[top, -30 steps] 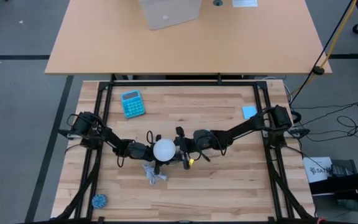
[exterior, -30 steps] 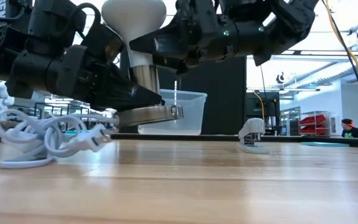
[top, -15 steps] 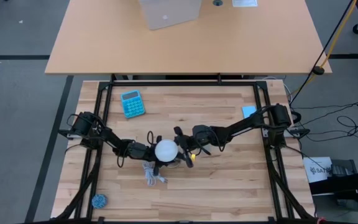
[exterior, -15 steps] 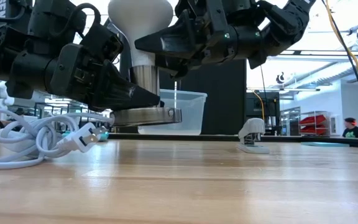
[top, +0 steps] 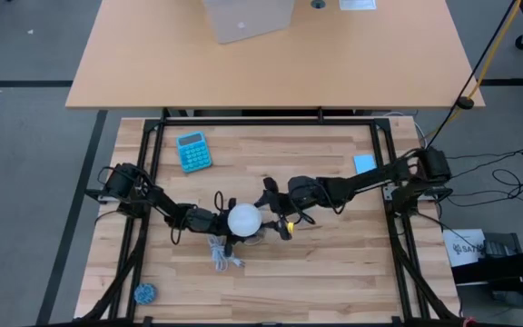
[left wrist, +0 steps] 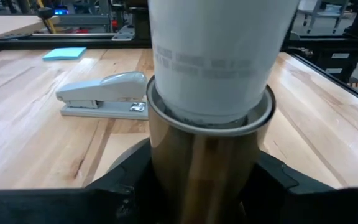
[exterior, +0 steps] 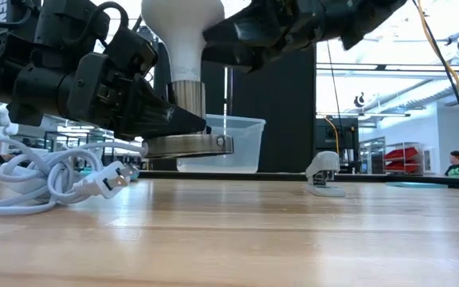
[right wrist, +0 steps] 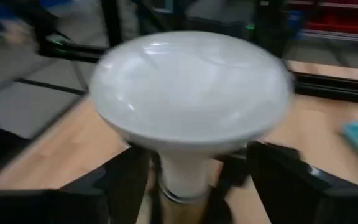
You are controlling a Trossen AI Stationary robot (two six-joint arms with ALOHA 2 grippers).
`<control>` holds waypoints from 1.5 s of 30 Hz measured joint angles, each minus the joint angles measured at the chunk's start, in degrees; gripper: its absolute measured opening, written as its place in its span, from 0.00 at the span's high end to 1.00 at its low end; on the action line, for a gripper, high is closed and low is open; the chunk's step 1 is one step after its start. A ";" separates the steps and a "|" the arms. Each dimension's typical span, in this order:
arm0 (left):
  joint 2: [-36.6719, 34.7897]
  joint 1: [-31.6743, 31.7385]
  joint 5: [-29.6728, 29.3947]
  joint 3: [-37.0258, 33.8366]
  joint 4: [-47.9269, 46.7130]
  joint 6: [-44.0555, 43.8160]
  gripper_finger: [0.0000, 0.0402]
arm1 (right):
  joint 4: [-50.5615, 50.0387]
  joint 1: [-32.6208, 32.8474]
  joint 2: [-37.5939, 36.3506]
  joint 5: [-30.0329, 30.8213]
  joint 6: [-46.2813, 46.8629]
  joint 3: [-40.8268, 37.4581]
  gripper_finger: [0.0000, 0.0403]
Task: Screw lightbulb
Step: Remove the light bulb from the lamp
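Partly hidden: lightbulb (exterior: 183, 36) base inside socket (exterior: 186, 143)

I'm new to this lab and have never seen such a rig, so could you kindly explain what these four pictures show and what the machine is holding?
It is a two-armed robot at a wooden table. One picture looks straight down, one looks level across the tabletop, and two come from cameras on the wrists. The left gripper clamps a metal socket clear of the table, with the white lightbulb standing upright in it. The right gripper is beside the bulb with its fingers spread, not gripping it. Also on the table are the socket's white cord, a blue calculator, a stapler and a blue note pad.
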 joint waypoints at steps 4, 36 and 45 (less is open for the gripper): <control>0.00 0.02 -0.28 0.00 -0.10 -0.02 0.56 | -6.90 1.16 -3.89 8.54 -3.30 0.00 0.33; -0.02 2.97 -4.77 -0.04 -0.27 -3.49 0.56 | 24.59 19.67 -3.67 62.74 5.87 -18.33 0.46; -0.02 4.40 -10.37 -0.04 -0.30 -3.48 0.56 | 33.80 20.45 12.74 73.73 8.36 -6.77 0.44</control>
